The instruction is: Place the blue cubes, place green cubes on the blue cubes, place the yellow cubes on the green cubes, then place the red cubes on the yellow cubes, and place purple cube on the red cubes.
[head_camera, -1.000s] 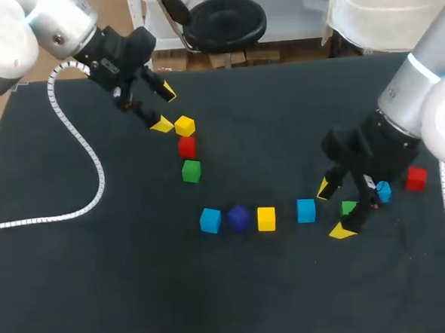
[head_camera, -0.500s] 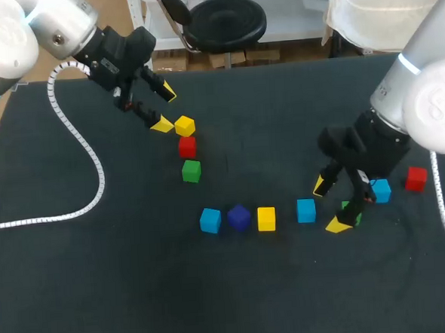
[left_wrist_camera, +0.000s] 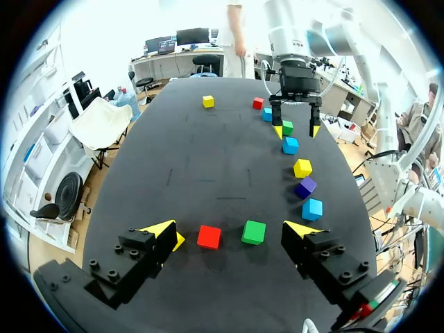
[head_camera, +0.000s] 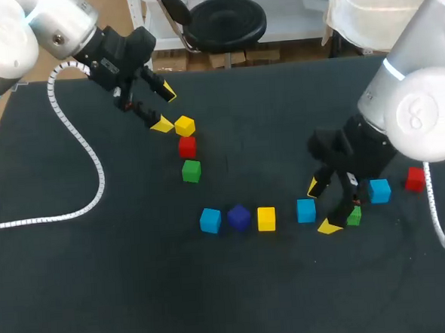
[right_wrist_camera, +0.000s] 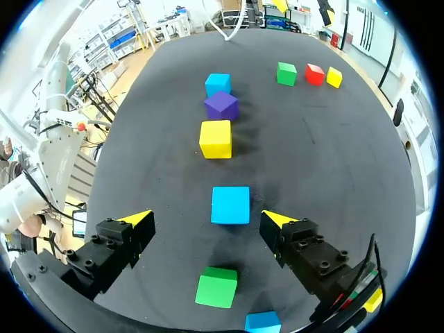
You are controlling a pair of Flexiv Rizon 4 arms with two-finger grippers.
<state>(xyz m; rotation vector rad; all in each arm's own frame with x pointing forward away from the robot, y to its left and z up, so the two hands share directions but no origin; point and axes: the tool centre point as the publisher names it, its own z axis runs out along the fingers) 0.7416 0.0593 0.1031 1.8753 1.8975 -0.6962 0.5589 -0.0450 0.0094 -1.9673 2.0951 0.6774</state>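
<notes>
My right end effector point(head_camera: 322, 206) hangs wide open with nothing in it over the counter point(head_camera: 139, 292), between the blue cube point(head_camera: 306, 210) just to its left and a green cube point(head_camera: 354, 216) just to its right. I judge the blue cube the one to take: in my wrist view it lies just ahead, centred between the tips. To do it well I would bring the fingers down astride two opposite faces, stay clear of the green cube, and close evenly. It sits flat, faces about square to my fingers; being a cube, it has no long axis. My left end effector point(head_camera: 165, 108), also open and empty, is far left beside a yellow cube point(head_camera: 184, 126)
</notes>
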